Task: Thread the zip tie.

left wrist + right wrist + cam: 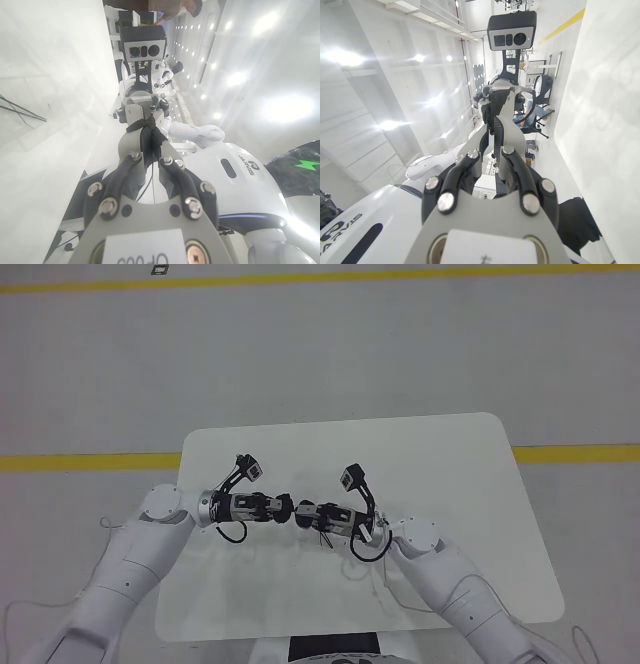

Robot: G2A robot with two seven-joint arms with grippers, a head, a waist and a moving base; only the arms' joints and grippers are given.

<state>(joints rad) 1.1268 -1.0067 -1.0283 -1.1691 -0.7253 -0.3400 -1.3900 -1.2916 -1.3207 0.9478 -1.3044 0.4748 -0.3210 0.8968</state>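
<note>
Above the white desk [450, 464], the left hand [150, 133] and right hand [493, 127] are facing tip to tip, both clamping shut on the black zip tie [498, 140], apparently lining tail with head.

A thin black zip tie [153, 172] hangs in the air above the middle of the white table [450, 464]. It is pinched where the left gripper [150, 140] and right gripper [306, 510] meet tip to tip. Its slim strap trails back between the left gripper's fingers [130, 160].
</note>
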